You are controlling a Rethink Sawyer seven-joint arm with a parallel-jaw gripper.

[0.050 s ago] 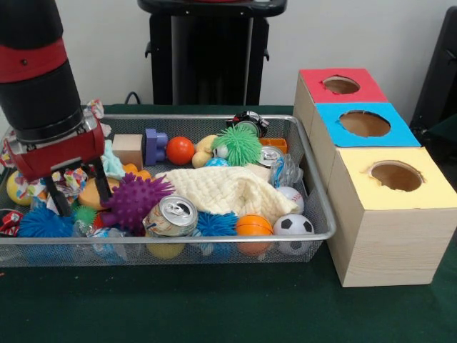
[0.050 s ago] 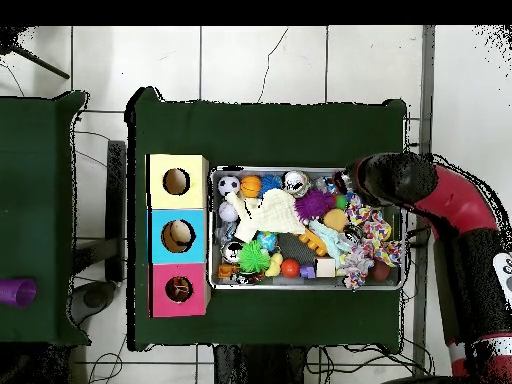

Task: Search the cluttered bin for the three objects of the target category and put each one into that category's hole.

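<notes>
The robot is in the searching step. Its end effector [image 1: 73, 191] is lowered into one end of the wire bin [image 1: 314, 207], the end farthest from the three boxes, and its two black fingers [image 1: 101, 183] stand apart, above a small green spiky ball. They do not press it yet. The target category is not stated, so which things must be sorted is not clear.

The bin stands in the middle of the green table [image 1: 214, 307] and is full: a purple spiky ball [image 1: 133, 200], a drink can [image 1: 171, 216], a cream cloth [image 1: 228, 189], a small soccer ball [image 1: 293, 226], a green spiky ball [image 1: 237, 145] and more. Just beside the bin stand a yellow box [image 1: 389, 214], a blue box [image 1: 360, 128] and a red box [image 1: 335, 87], each with a round hole on top. In the overhead view something brownish lies in the blue box's hole; the others are too dark to judge.

Next, I think, the fingers must take one thing only, lift clear of the clutter and cross the whole bin to the right hole.
</notes>
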